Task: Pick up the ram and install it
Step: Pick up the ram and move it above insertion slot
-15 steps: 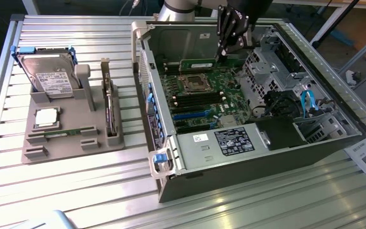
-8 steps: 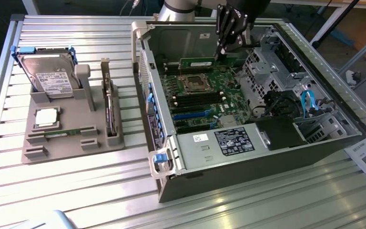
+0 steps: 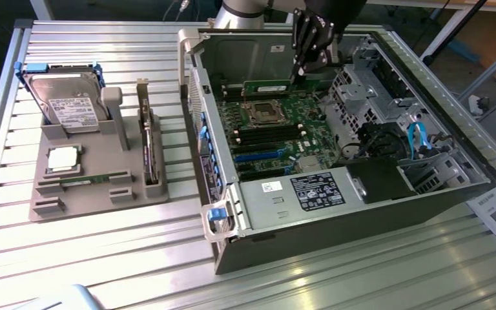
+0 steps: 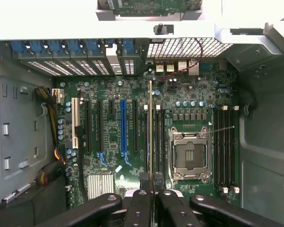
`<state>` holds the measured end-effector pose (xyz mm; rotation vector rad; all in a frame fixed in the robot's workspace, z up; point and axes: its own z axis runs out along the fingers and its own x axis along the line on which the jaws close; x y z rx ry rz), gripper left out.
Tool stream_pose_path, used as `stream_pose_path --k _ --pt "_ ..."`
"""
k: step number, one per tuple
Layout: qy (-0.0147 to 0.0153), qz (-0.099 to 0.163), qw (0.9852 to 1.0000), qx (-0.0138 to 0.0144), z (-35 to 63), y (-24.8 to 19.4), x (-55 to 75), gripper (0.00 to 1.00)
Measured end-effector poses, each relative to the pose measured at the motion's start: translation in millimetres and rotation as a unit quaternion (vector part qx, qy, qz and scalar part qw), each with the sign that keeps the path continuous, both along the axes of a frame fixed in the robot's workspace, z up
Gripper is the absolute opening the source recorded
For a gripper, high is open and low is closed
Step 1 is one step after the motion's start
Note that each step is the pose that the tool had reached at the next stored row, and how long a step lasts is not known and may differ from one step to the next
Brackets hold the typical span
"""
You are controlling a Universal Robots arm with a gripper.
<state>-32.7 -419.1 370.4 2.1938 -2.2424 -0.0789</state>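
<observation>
The ram (image 3: 268,86) is a thin green stick with a white label, hanging level inside the open computer case (image 3: 222,71), just above the motherboard (image 3: 293,143) near the far wall. My gripper (image 3: 299,75) reaches down into the case and is shut on the ram's end at the exterior view's right. In the wrist view the ram (image 4: 150,127) shows edge-on as a thin line between my fingertips (image 4: 145,178), my gripper (image 4: 151,182) closed on it. It runs along the black memory slots (image 4: 158,142) beside the empty processor socket (image 4: 189,156).
A grey holder (image 3: 101,187) on the exterior view's left carries a hard drive (image 3: 67,106), a square silver processor chip (image 3: 62,159) and a dark expansion card (image 3: 149,152). Inside the case are a power supply (image 3: 317,190), drive cages and blue cables (image 3: 416,139). Case walls ring the motherboard.
</observation>
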Motion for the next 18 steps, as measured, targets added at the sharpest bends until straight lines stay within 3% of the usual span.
stream_pose_path --k 10,18 --pt "0.0000 0.000 1.0000 0.0000 0.0 0.0 0.0 0.12" --pt "0.0000 0.000 1.0000 0.0000 -0.5 8.9 0.0 0.12"
